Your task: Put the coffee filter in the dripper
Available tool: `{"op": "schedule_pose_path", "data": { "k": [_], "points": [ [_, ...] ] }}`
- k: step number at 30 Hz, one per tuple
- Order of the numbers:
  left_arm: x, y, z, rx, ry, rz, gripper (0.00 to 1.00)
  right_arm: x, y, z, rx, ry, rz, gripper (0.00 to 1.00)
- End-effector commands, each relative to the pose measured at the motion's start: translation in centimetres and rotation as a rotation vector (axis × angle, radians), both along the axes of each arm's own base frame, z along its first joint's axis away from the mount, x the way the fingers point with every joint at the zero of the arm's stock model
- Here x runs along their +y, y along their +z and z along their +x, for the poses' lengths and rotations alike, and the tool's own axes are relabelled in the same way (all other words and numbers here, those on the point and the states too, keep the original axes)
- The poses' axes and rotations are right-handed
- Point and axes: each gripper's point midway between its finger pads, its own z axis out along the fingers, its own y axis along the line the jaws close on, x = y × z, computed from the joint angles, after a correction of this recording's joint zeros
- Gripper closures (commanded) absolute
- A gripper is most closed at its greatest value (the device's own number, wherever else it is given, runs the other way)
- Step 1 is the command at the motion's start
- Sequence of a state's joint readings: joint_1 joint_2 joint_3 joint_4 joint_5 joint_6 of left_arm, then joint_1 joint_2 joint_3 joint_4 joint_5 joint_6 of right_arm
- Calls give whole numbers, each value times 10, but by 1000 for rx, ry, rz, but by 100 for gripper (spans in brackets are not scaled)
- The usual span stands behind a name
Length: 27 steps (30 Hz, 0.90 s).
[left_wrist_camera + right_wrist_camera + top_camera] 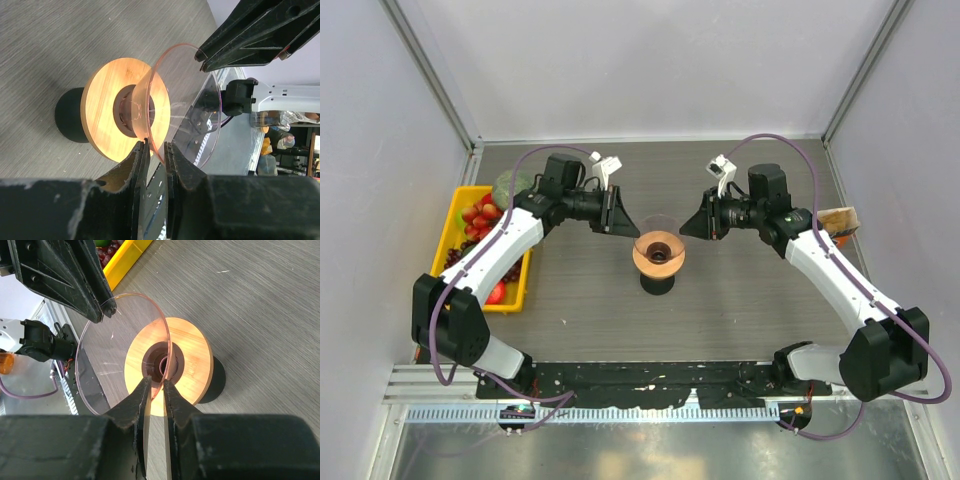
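The dripper (659,257) stands mid-table on a black base (658,286). It is an orange-brown disc (102,120) with a dark centre hole and a clear pinkish cone (115,335), the coffee filter, above it. My left gripper (632,228) reaches in from the left and its jaws (156,146) pinch the cone's rim. Opposite it, the right gripper (686,228) holds the far side of the rim, which runs between its fingers (157,381). A small tan-brown box lies at the table's right edge, partly hidden behind the right arm.
A yellow tray (448,226) of red and dark fruit sits at the left edge, with a green item (510,184) behind it. Grey walls close in the table on three sides. Both arm bases are bolted at the near edge.
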<state>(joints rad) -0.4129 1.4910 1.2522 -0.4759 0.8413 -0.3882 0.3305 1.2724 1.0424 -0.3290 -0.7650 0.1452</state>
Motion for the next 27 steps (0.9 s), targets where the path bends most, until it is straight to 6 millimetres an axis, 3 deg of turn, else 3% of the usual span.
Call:
{"op": "schedule_pose_path", "data": {
  "k": [1,27],
  "points": [
    [7,-22,-2,-17,-2,67,82,-3,-7,4,-37,-9,-52,92],
    [2,-42,-12,-36,-41,129,86,-10,-41,5,-66,-2,-127,95]
  ]
}}
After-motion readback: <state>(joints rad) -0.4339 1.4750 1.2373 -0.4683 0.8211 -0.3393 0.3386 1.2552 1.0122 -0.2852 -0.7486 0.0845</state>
